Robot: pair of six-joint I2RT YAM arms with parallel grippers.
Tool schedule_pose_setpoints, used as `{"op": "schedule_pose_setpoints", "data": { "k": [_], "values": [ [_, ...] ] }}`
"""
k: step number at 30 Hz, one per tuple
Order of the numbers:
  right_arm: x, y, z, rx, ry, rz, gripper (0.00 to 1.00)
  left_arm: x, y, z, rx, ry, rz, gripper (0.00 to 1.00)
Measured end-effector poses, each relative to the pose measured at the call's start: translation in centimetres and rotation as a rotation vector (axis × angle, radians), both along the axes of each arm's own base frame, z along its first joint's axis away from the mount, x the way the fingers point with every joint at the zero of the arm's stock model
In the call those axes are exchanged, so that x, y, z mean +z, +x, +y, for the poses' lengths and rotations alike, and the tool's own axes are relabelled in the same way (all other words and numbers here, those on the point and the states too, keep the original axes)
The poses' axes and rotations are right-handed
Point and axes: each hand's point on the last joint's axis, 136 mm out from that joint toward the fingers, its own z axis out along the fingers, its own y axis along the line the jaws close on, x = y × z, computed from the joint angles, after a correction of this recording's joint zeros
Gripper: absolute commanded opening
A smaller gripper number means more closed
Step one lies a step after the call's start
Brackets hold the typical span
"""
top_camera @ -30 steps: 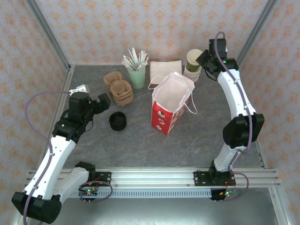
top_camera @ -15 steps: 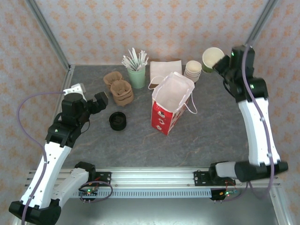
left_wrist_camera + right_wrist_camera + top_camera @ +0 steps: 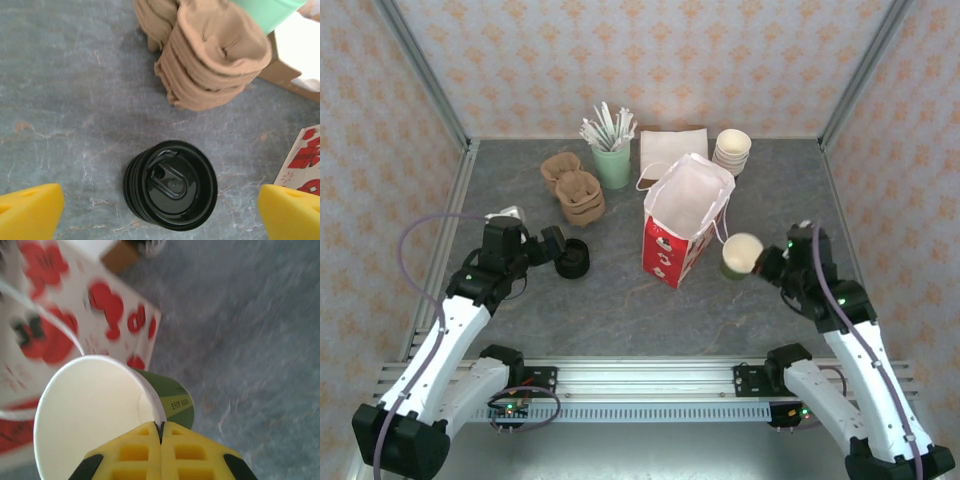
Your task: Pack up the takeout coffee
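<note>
My right gripper (image 3: 767,262) pinches the rim of the dark olive-green paper cup (image 3: 742,255), which has no lid on and sits just right of the red-and-white paper gift bag (image 3: 670,250). My left gripper (image 3: 160,212) hangs wide open over the round black plastic lid (image 3: 172,184). Judging by this, lidding and bagging are both left to do.

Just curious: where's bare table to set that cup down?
Bare: the near strip between the gift bag and the rail, and right of the cup stack. Crowded: the back, around the stick cup and cardboard carriers.

green cup (image 3: 741,256) in right end effector (image 3: 761,263), black lid (image 3: 572,259) apart
</note>
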Motion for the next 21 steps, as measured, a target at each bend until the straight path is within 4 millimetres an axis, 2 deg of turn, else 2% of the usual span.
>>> {"op": "schedule_pose_setpoints", "data": {
  "k": [3, 8, 13, 18, 21],
  "values": [
    [-3.0, -1.9, 2.5, 0.102, 0.013, 0.064, 0.0, -1.5, 0.1, -0.1, 0.005, -0.001, 0.043, 1.0],
    [-5.4, -4.0, 6.9, 0.278, -0.001, 0.096, 0.0, -2.7, 0.5, -0.2, 0.009, -0.001, 0.067, 1.0],
    [-6.2, -4.5, 11.7, 0.398, 0.005, 0.065, 0.0, -3.1, 0.6, -0.2, 0.013, -0.007, 0.064, 1.0],
    [-7.0, -4.7, 17.4, 0.51, -0.013, 0.029, 0.0, -4.1, 0.7, -0.3, 0.014, -0.007, 0.089, 1.0],
    [-7.0, -4.2, 19.9, 0.522, 0.012, -0.006, 0.0, -4.8, 0.5, -0.3, 0.012, -0.007, 0.107, 1.0]
  ]
}}
